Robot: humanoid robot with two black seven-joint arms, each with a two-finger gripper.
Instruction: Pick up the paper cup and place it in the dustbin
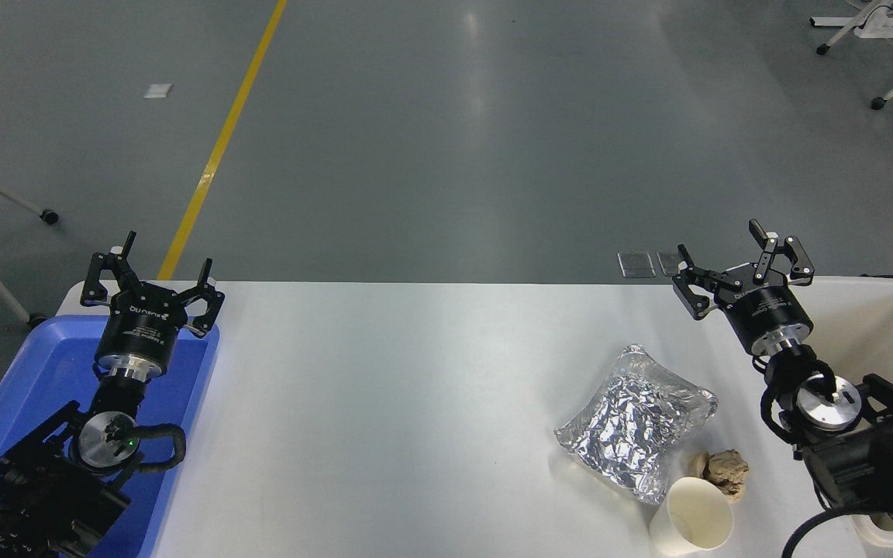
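Note:
The paper cup (691, 518) is small and cream-white, standing upright near the table's front edge at the right, with its open mouth up. The dustbin (884, 322) is a cream-white bin at the table's right end, partly hidden by my right arm. My right gripper (720, 246) is open and empty, raised near the table's far edge, well beyond the cup and left of the bin. My left gripper (166, 256) is open and empty, parked over the blue tray at the lower left.
A shiny silver foil bag (636, 422) lies just beyond the cup. A tan paper wad (725, 470) sits to the right of the cup, touching or nearly so. A shallow blue tray (36, 372) stands at the table's left end.

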